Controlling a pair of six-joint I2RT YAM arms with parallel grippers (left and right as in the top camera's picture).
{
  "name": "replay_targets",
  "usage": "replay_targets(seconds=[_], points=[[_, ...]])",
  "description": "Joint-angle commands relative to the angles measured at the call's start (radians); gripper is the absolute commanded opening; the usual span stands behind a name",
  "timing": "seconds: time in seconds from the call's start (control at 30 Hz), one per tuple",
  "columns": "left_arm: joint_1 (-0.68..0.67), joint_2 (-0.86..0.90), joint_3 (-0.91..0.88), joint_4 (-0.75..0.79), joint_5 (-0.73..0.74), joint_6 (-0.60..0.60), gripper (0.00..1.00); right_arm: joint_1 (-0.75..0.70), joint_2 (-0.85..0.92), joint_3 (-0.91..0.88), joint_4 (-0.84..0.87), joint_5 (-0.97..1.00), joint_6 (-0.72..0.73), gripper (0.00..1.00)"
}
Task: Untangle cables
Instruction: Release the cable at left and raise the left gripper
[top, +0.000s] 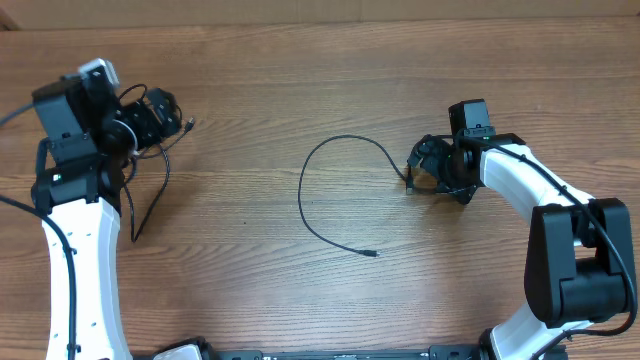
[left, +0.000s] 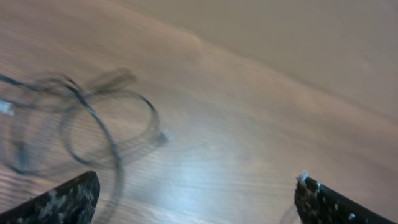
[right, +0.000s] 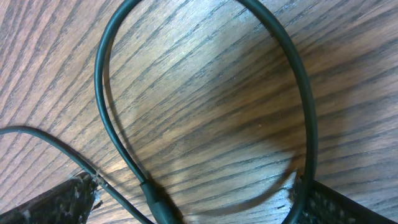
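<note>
- A loose tangle of thin black rubbery cables (left: 106, 130) is seen at the far left of the brown wood-grain desk (top: 300, 80), just beside the left hand (left: 199, 202). That hand is spread wide with nothing in it and tilted high over the desk. Its own view is blurred, tbh.
- Light, limp stuff is to be expected here: no stiffness, and neighbouring loops probably get dragged along when one strand is pulled. A plug end or a free strand at the tangle's edge looks like the spot to be grabbed, not the knotted middle.
- A single thin black cable laid out in an open arc (top: 301, 200) is found mid-desk, well apart from the tangle.
- The right hand (right: 199, 202) is held close above that arc's right end, pointed down and released wide. A loop of cable lies on the desk between the fingers, and nothing is gripped.
</note>
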Motion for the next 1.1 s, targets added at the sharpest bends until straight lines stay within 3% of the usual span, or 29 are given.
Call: replay_targets(seconds=[0.0, 0.23, 0.53, 1.07], points=[[-0.013, 0.014, 0.006, -0.097, 0.209, -0.015, 1.0, -0.003, 0.062, -0.042, 0.001, 0.005, -0.012, 1.0], [-0.064, 0.016, 0.005, -0.306, 0.211, -0.033, 0.99, -0.003, 0.062, -0.042, 0.001, 0.005, -0.011, 1.0], [-0.172, 0.016, 0.003, -0.429, 0.204, -0.033, 0.99, -0.003, 0.062, -0.042, 0.001, 0.005, -0.012, 1.0], [-0.254, 0.016, 0.0, -0.453, 0.196, -0.033, 1.0, -0.003, 0.062, -0.042, 0.024, 0.004, -0.011, 1.0]])
